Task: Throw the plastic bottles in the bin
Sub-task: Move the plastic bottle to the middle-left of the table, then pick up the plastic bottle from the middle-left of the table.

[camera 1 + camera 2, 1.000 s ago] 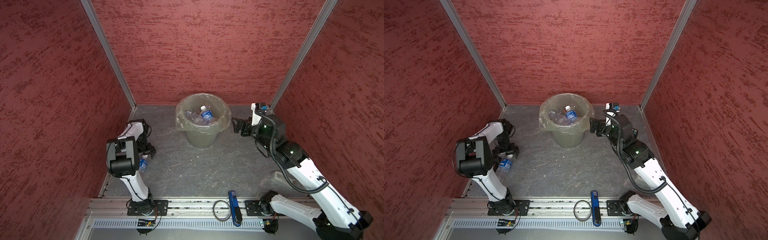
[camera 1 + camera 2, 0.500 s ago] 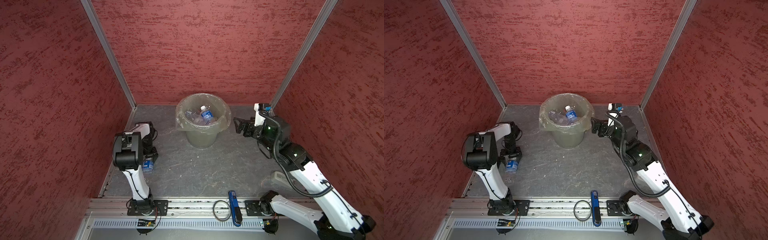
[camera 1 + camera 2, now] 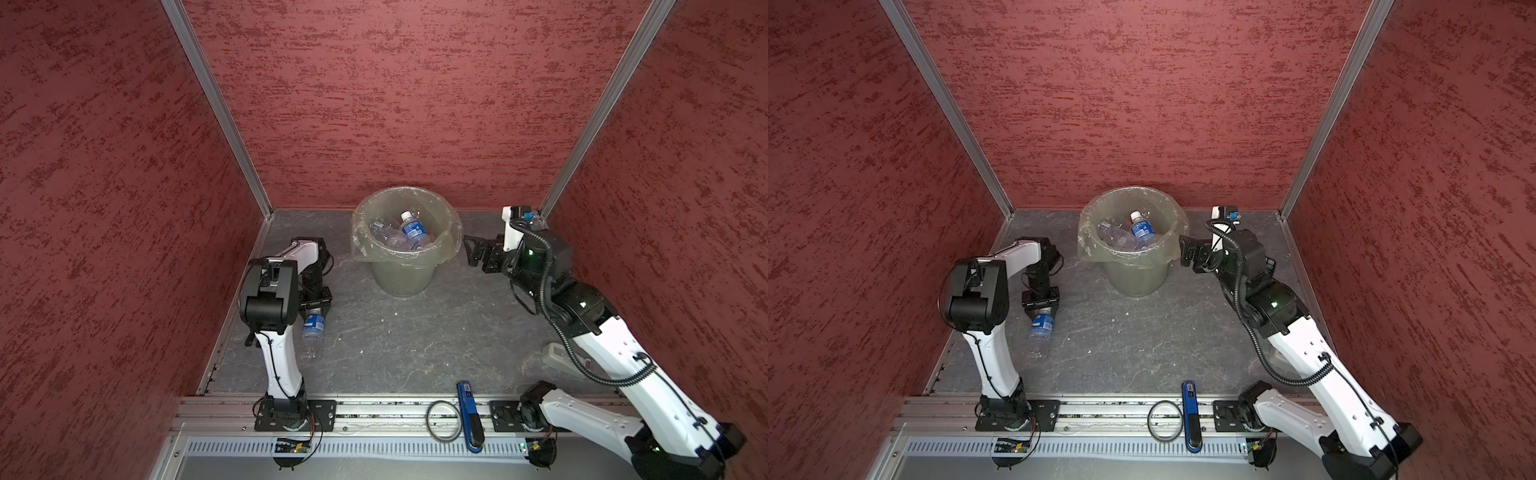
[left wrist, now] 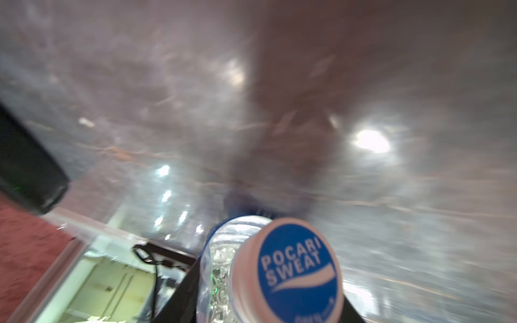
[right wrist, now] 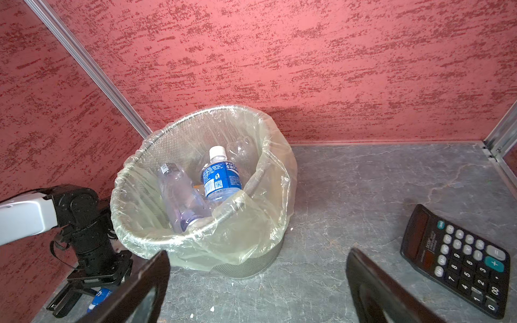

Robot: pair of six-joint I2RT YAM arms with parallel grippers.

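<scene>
One bottle (image 3: 313,325) lies flat on the floor (image 3: 415,345) at left, with the left gripper (image 3: 316,306) jaws pinched narrow on its cap end. Bin (image 3: 401,278) at centre-back holds three visible bottles: one blue-labelled (image 5: 221,179), two clear (image 5: 179,195). One ring (image 3: 444,422) and one blue tool (image 3: 469,409) on the front rail. Right gripper (image 3: 469,251) beside the bin, jaws wide, empty. One calculator (image 5: 458,260) far right.

Left gripper (image 3: 314,309) low, jaws narrow (right gripper (image 3: 468,250) high, jaws wide)

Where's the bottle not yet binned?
In both top views the bottle lies on the floor, robot's left of the bin, cap end in the left gripper.
</scene>
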